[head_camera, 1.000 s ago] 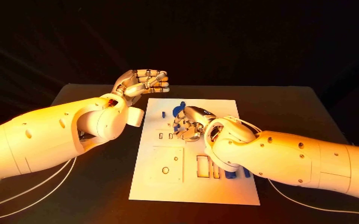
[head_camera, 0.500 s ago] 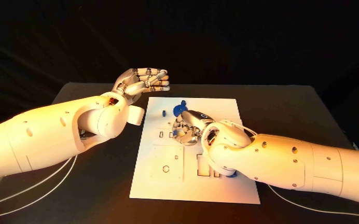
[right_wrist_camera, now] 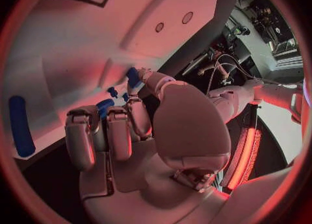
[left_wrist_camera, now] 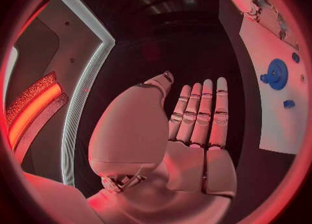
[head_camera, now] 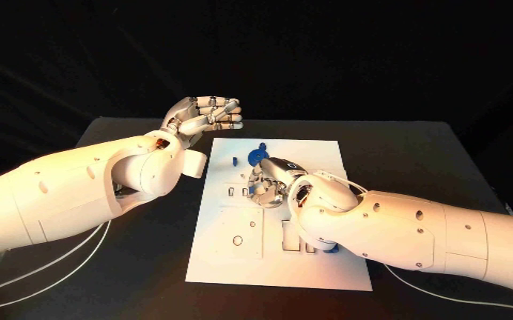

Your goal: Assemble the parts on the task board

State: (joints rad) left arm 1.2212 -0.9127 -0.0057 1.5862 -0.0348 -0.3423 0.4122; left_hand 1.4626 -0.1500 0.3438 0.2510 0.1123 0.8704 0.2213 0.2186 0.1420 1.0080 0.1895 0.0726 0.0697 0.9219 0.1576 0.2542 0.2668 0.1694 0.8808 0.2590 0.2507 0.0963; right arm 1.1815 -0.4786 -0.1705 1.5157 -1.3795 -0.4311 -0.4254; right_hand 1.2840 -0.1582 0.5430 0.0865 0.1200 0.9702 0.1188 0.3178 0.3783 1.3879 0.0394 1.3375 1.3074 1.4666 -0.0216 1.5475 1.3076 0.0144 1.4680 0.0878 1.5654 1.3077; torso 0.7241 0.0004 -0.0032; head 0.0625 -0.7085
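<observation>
Right hand (head_camera: 270, 184): fingers curled over task board (head_camera: 321, 275) centre, pinching small blue part (right_wrist_camera: 133, 76). Your risk: slip, misseating. Left hand (head_camera: 203, 118): empty, fingers straight, off board. Blue gear (head_camera: 256, 156) beyond the fingers.

A black table (head_camera: 428, 150) stands before a dark backdrop (head_camera: 321, 38) — whitish light falls across it.
</observation>
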